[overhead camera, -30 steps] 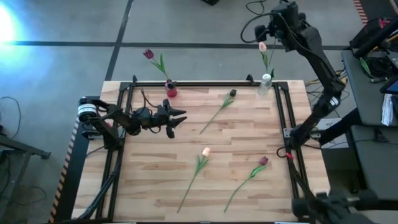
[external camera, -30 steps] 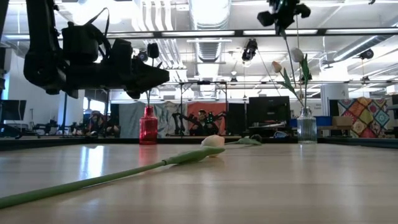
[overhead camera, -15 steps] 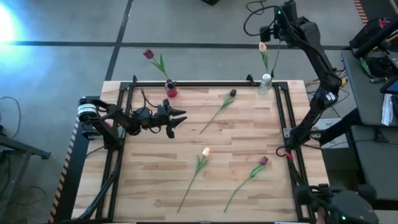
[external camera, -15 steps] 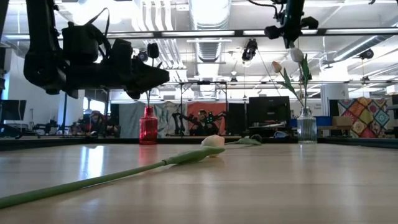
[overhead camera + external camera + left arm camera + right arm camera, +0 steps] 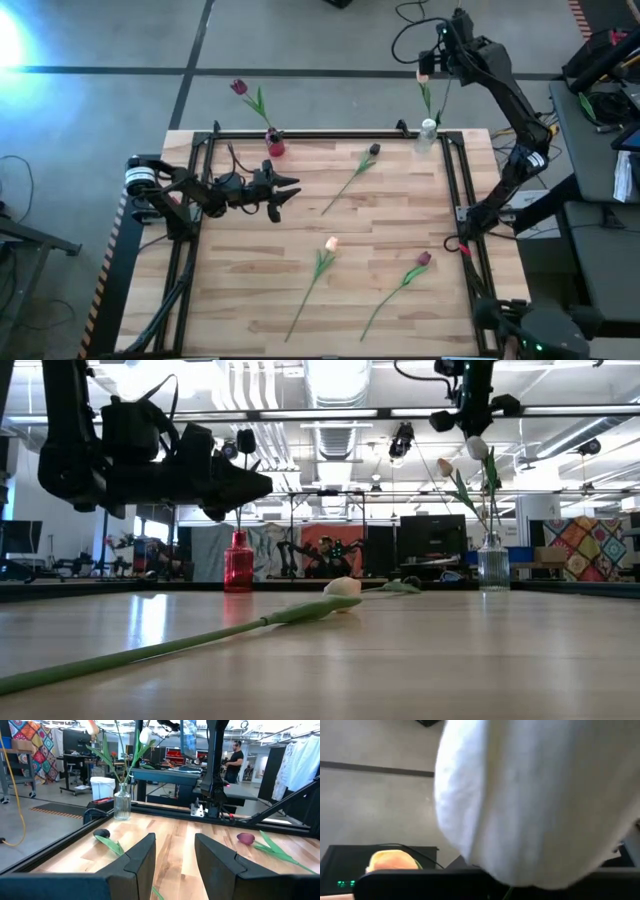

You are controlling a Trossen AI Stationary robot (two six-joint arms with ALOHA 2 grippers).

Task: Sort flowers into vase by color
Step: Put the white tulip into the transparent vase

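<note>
High view: the right tool (image 5: 447, 40) was held above the clear vase (image 5: 428, 130) at the desk's (image 5: 250, 300) far edge; whether it gripped the white tulip (image 5: 478, 448) could not be told. A straight, slow lift was advised. Three flowers lay loose; two vases were counted. The left tool (image 5: 285, 190) hung open, empty.

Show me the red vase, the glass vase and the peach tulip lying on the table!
red vase (image 5: 238, 565), low view, its body.
glass vase (image 5: 122, 806), left wrist view, its body.
peach tulip (image 5: 331, 243), high view, its head.
</note>
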